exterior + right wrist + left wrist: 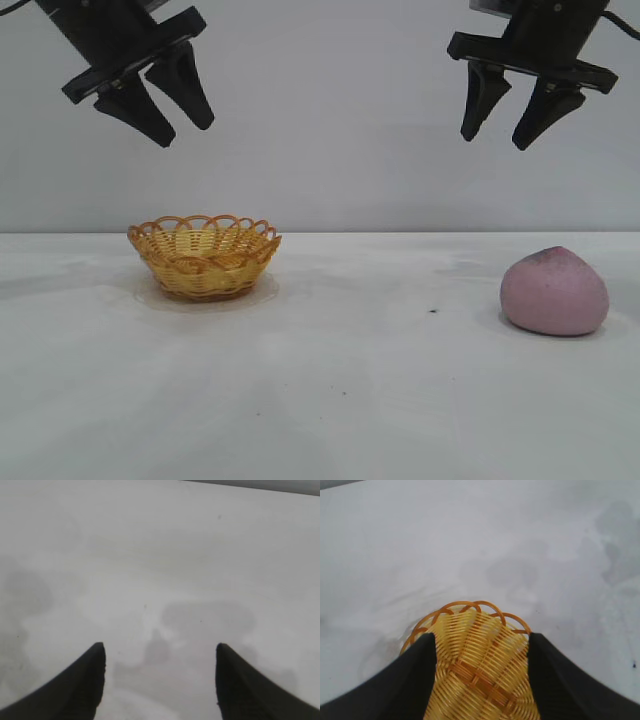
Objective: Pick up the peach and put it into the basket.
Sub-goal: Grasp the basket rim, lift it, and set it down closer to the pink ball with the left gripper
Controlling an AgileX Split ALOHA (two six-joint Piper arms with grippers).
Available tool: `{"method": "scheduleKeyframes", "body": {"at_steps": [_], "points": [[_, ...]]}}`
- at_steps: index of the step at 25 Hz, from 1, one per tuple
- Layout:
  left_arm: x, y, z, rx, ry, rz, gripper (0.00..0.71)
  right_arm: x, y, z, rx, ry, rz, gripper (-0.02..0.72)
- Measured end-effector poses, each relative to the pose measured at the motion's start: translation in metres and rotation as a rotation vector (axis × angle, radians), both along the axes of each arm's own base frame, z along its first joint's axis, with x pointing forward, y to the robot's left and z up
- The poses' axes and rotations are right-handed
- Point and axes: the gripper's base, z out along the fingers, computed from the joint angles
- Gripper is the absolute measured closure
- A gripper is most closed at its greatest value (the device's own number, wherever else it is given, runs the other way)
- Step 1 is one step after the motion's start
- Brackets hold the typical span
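The pink-mauve peach [554, 292] rests on the white table at the right, its pointed top smudged grey. High above it hangs my right gripper [496, 138], open and empty. The yellow-orange wicker basket [204, 256] stands at the left with nothing visible inside. My left gripper [183, 132] hangs open well above the basket. In the left wrist view the basket [480, 665] lies straight below, between the open fingers of the left gripper [481, 640]. The right wrist view shows the right gripper [160, 650] over bare table, and the peach does not appear there.
A small dark speck [433, 311] lies on the white table [350, 380] between basket and peach. A plain grey wall stands behind.
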Motion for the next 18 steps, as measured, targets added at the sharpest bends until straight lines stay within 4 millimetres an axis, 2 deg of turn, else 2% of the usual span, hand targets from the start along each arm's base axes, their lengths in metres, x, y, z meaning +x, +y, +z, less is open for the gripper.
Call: {"method": "scheduleKeyframes", "body": {"at_steps": [13, 18], "points": [[-0.0001, -0.0001, -0.0001, -0.001, 0.002, 0.000, 0.324, -0.0002, 0.0000, -0.0001, -0.007, -0.002, 0.013, 0.248], [-0.0004, 0.0025, 0.0071, 0.101, -0.001, -0.087, 0.324, -0.0005, 0.0001, -0.0002, -0.007, 0.001, 0.014, 0.248]]}}
